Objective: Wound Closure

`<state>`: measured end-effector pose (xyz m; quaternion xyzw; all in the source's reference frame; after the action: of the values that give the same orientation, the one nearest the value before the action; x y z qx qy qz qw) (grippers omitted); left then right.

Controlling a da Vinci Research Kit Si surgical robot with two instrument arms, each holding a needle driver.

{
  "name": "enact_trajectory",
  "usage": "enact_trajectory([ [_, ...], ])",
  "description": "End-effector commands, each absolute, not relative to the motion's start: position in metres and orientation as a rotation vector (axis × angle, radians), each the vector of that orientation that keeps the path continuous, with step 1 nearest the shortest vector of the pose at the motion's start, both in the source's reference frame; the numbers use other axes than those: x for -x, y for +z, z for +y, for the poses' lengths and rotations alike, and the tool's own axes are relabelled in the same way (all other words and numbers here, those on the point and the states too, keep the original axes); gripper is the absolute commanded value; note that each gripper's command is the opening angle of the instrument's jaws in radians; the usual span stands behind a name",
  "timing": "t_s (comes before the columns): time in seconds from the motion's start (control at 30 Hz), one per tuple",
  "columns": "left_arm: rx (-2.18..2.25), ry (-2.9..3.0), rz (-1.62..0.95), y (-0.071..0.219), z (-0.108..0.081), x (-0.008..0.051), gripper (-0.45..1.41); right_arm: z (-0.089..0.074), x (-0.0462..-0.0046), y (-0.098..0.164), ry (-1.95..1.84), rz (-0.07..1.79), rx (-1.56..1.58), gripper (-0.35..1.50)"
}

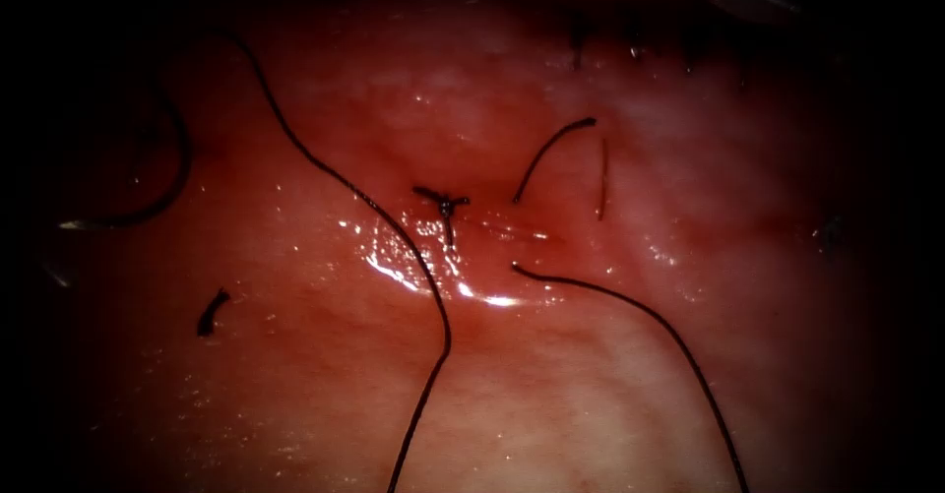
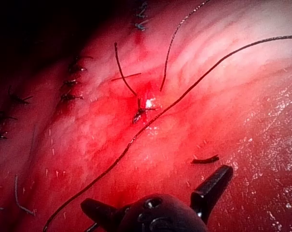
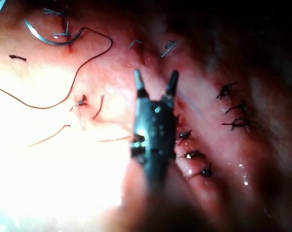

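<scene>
we see glossy, wet pink tissue (image 1: 551, 395) with a dark knotted stitch (image 1: 445, 203) on the cut. thin black thread (image 1: 394, 232) snakes across it. the curved steel needle (image 3: 49, 37) lies free on the tissue. our left tool (image 2: 158, 205) and right tool (image 3: 154, 83) are both spread, grasping nothing.

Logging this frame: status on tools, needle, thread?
Left tool open, empty. Right tool open, empty. Needle lies free on tissue, thread trailing past knot.
</scene>
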<state>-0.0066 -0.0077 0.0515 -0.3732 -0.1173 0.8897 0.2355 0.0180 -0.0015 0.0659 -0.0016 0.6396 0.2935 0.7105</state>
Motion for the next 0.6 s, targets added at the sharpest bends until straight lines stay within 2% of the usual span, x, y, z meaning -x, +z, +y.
enact_trajectory([
  [0.03,0.964,2.473,-0.248,0.050,-0.008,0.0071,1.35,-0.001,-0.0186,0.066,0.648,1.419,0.002,1.35],
  [0.27,1.018,2.543,-0.172,0.046,-0.008,0.0109,1.16,-0.002,-0.0187,0.066,0.645,1.419,-0.002,1.35],
  [0.6,1.220,2.594,-0.098,0.044,-0.011,0.0260,0.98,-0.002,-0.0192,0.066,0.639,1.414,-0.002,1.35],
])
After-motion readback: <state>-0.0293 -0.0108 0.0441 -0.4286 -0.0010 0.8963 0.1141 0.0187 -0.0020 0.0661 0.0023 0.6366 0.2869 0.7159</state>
